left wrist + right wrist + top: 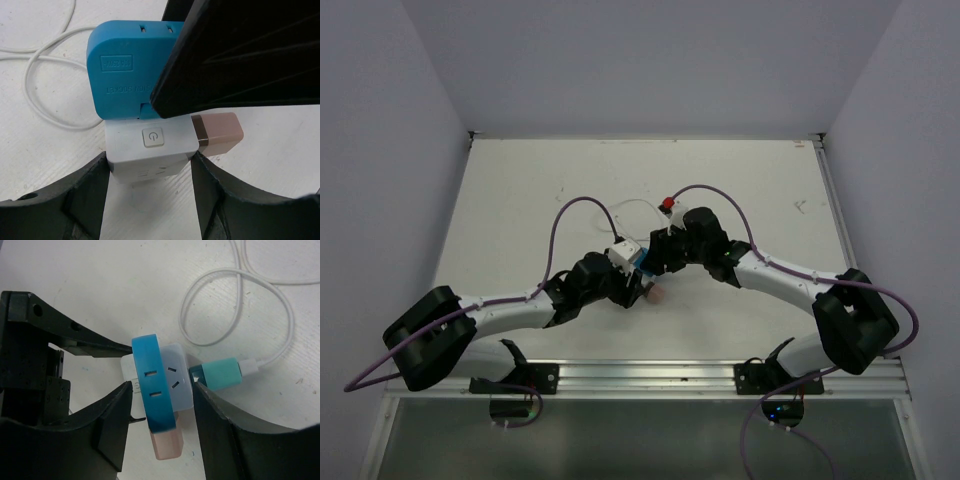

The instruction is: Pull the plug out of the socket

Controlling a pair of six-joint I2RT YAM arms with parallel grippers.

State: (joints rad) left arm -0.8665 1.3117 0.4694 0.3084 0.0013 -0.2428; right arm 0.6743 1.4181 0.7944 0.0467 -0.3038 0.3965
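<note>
At bench [520,200] centre, left fingers [80,195] clamp the presumably light, rigid socket [150,150] while right fingers [220,430] bracket its smooth blue plug [120,75], grip uncertain; best held by flat sides, pulled straight.

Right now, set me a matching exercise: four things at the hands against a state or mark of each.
1 socket
2 blue plug
3 pink plug
4 teal plug

a joined to the white cable
b clamped in the left hand
c embossed lettering on its face
d brown band at its base

Pairs: 1-b, 2-c, 3-d, 4-a
</note>
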